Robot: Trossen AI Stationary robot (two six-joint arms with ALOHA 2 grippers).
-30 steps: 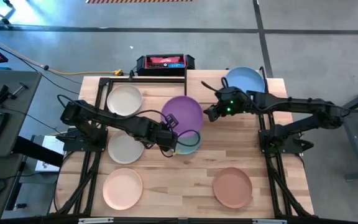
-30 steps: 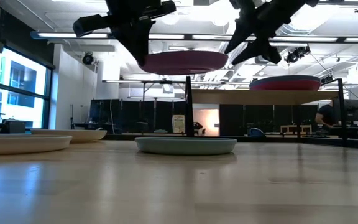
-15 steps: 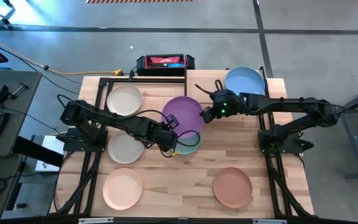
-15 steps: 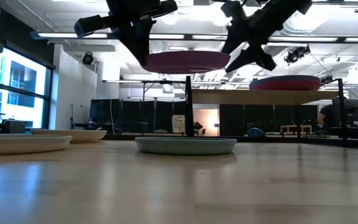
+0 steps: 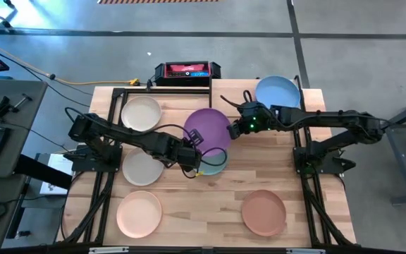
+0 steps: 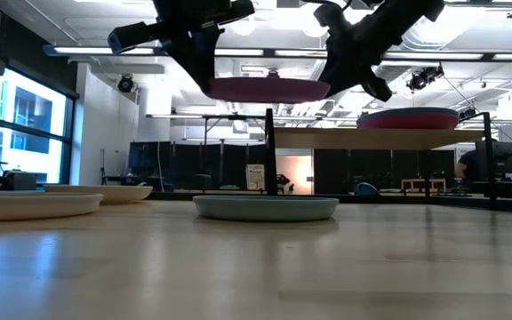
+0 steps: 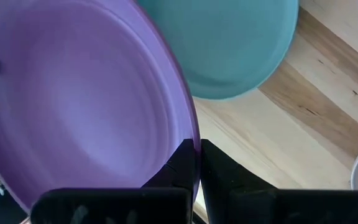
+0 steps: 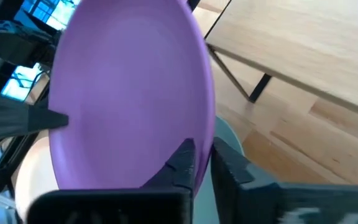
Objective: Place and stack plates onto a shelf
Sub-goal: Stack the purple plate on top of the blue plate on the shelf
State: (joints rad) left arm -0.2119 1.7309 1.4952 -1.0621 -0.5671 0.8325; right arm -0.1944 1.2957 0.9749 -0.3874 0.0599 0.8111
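A purple plate [image 5: 206, 127] hangs level in the air above a teal plate [image 5: 216, 162], which lies flat on the table. My left gripper [image 5: 194, 154] is shut on its near rim, and my right gripper [image 5: 232, 130] is shut on its right rim. In the low view the purple plate [image 6: 265, 89] sits higher than the shelf board [image 6: 372, 139]. The shelf carries a blue plate [image 5: 278, 92] at the far right; from the side, a magenta plate [image 6: 407, 119] shows there. My left gripper pinches the purple plate's rim [image 7: 194, 146] between its two fingers, one on the upper face and one underneath. It comes at the plate's near side from the table's left. The plate is lifted clear and level. My right gripper pinches the opposite rim [image 8: 207, 143] of the same plate, one finger [image 8: 185, 162] on its upper face and the other below. It reaches in from the table's right, slanting down. The plate stays level between both grippers.
Other plates lie on the table: cream [image 5: 141, 113] far left, grey-beige [image 5: 139, 169] mid left, peach-pink [image 5: 139, 214] near left, terracotta [image 5: 263, 212] near right. A black device [image 5: 187, 70] stands beyond the far edge. Black frame posts run along both table sides.
My right gripper has moved toward the table's left, up to the purple plate's right rim, and has shut on it. My left gripper has kept the plate still and level in the air.
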